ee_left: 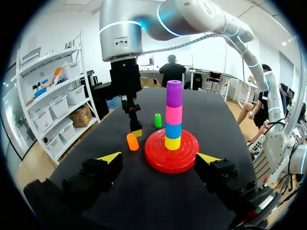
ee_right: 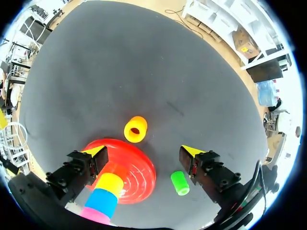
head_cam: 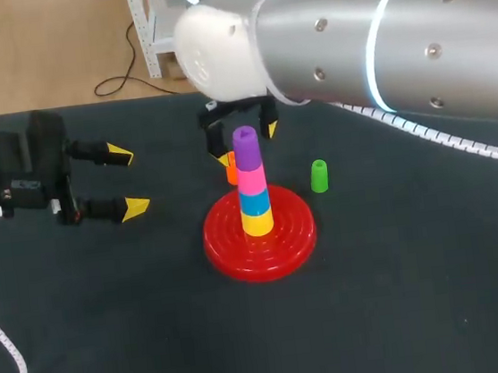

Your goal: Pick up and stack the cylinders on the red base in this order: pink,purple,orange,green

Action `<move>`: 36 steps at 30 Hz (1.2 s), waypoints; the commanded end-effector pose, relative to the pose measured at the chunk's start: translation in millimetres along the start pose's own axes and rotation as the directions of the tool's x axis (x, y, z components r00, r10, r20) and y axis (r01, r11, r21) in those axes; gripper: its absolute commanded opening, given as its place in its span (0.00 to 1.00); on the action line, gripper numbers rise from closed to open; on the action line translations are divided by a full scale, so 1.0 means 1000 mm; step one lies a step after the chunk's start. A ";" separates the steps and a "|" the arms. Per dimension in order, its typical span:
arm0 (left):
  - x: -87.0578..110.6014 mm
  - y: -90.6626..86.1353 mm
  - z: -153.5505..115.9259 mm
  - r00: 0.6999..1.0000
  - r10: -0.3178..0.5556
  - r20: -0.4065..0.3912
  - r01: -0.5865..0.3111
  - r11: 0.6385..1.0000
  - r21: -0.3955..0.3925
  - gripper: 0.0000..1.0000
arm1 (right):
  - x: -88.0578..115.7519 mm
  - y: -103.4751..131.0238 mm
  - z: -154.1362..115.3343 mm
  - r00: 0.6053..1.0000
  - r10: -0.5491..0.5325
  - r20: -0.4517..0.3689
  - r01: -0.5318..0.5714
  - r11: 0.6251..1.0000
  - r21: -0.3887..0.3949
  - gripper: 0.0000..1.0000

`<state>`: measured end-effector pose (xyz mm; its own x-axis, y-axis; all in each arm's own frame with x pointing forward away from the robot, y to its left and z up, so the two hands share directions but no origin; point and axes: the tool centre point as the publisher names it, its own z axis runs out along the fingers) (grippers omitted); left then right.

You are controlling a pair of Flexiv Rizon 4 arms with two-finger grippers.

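the base [head_cam: 228, 243] looks like glossy red plastic, ridged in rings, and the stack [head_cam: 251, 182] on it like smooth, slightly shiny plastic. the table [head_cam: 112, 328] is covered in a matt dark, faintly rough sheet. the right arm [head_cam: 376, 37] has a smooth satin grey shell.

A round red base [head_cam: 228, 239] with ridged rings lies flat on the table. On its centre post stands an upright stack of four cylinders: yellow [head_cam: 257, 222] at the bottom, then blue [head_cam: 253, 202], pink [head_cam: 250, 178], and purple [head_cam: 246, 148] on top. The orange cylinder [ee_left: 132, 142] stands upright on the table just beside the base, its hollow end up. The green cylinder [head_cam: 319, 176] stands upright near the base, apart from the orange one.
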<state>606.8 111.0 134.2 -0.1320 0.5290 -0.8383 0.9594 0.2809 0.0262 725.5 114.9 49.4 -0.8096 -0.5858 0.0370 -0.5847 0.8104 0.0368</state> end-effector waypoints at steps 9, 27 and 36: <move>0.002 0.000 0.000 1.000 0.003 0.006 -0.003 1.000 -0.003 1.00 | -0.013 0.006 0.016 0.999 0.023 0.038 -0.024 0.999 0.047 1.00; 0.002 0.000 0.000 1.000 0.003 0.006 -0.003 1.000 -0.003 1.00 | -0.014 0.009 0.030 0.999 0.045 0.013 -0.046 0.998 0.046 0.62; 0.002 0.000 0.000 1.000 0.003 0.006 -0.003 1.000 -0.003 1.00 | -0.018 0.010 0.028 0.999 0.051 0.019 -0.052 0.998 0.043 0.48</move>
<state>606.8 111.0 134.2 -0.1319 0.5290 -0.8383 0.9594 0.2809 0.0263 732.4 133.1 20.4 -0.8381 -0.5451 0.0200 -0.5453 0.8382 -0.0058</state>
